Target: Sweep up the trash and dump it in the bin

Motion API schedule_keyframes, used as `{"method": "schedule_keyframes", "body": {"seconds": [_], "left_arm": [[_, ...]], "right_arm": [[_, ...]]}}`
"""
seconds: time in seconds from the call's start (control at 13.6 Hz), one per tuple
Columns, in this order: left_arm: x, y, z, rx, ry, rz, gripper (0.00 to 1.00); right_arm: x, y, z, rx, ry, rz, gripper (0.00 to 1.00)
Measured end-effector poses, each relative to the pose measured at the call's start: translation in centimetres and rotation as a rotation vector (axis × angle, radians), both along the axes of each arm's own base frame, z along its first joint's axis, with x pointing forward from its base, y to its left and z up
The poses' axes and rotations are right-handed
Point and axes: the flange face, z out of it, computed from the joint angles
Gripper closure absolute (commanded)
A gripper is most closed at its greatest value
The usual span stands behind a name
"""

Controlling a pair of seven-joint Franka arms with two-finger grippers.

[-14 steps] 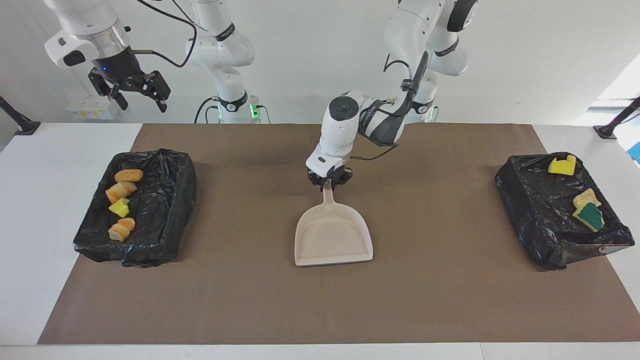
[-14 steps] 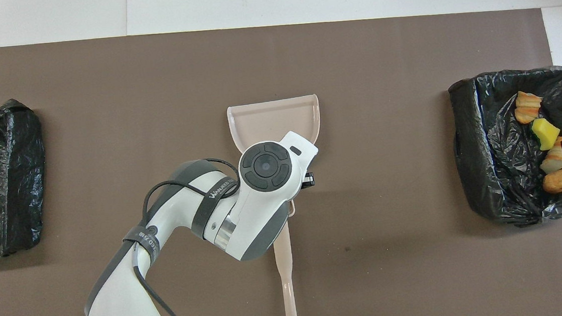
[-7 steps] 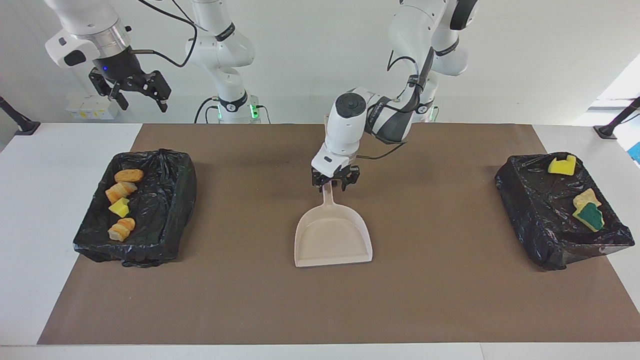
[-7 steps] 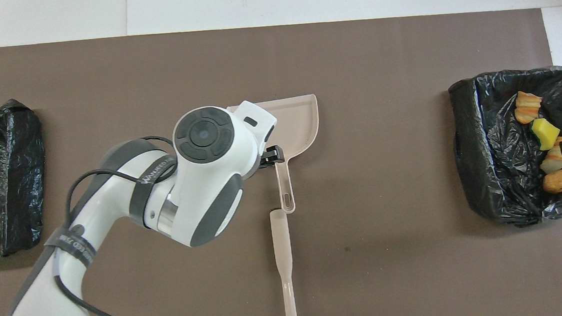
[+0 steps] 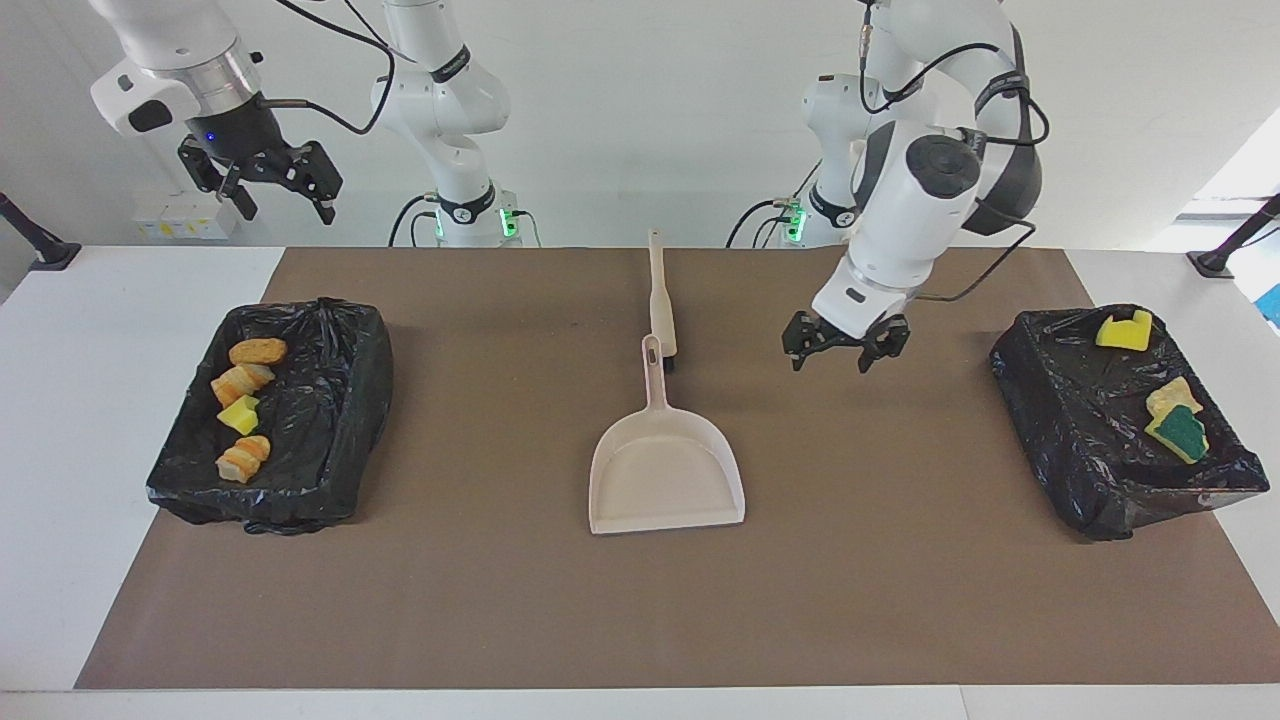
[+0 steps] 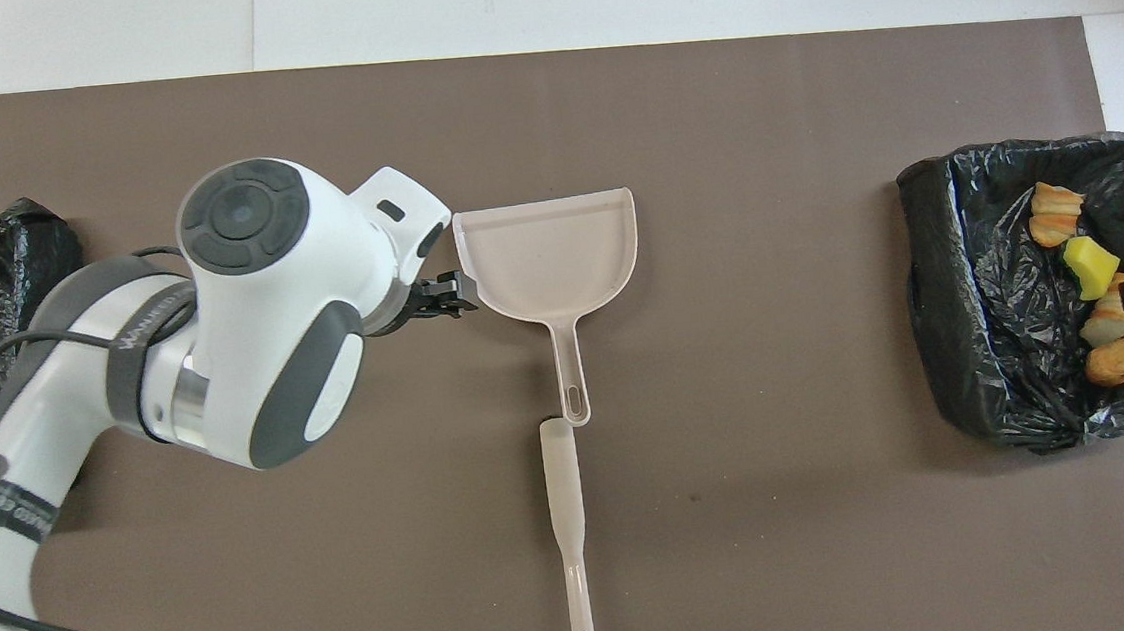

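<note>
The trash lies in two black-lined bins. The bin (image 5: 330,400) at the right arm's end holds bread rolls (image 5: 257,351) and a yellow sponge block (image 5: 238,414); it also shows in the overhead view (image 6: 982,302). The bin (image 5: 1070,400) at the left arm's end holds a yellow sponge (image 5: 1122,330) and a green-backed sponge (image 5: 1180,432). My left gripper (image 5: 838,350) hangs open and empty above the mat, between the dustpan and that bin. My right gripper (image 5: 280,195) waits open, high over the bin at the right arm's end.
A beige dustpan (image 5: 665,480) lies flat mid-mat, its handle toward the robots. A beige brush (image 5: 658,300) lies in line with it, nearer to the robots, its head just past the dustpan's handle tip. The brown mat (image 5: 900,580) covers the table's middle.
My left gripper let go of the dustpan's handle, rose and swung toward the left arm's end. The dustpan stays flat on the mat. The brush now shows. The right arm has not moved.
</note>
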Motion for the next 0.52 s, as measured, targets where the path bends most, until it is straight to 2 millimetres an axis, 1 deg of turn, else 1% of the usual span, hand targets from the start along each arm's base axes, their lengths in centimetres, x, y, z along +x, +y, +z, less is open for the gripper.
{"method": "schedule_keyframes", "body": {"seconds": [0.15,0.29,0.37,0.44,0.52], "left_arm": [[0.2,4.8,1.8,0.001,0.001,-0.035,0.00],[-0.1,8.6,3.3,0.002,0.012,-0.058,0.00],[-0.5,10.1,4.0,0.002,0.015,-0.059,0.00],[-1.0,10.9,4.8,0.003,0.021,-0.059,0.00],[-1.5,11.1,5.4,0.004,0.031,-0.060,0.00]], "right_arm": [[0.0,0.0,0.0,0.000,0.000,0.000,0.00],[0.0,0.0,0.0,0.000,0.000,0.000,0.00],[0.0,0.0,0.0,0.000,0.000,0.000,0.00],[0.0,0.0,0.0,0.000,0.000,0.000,0.00],[0.0,0.0,0.0,0.000,0.000,0.000,0.00]]}}
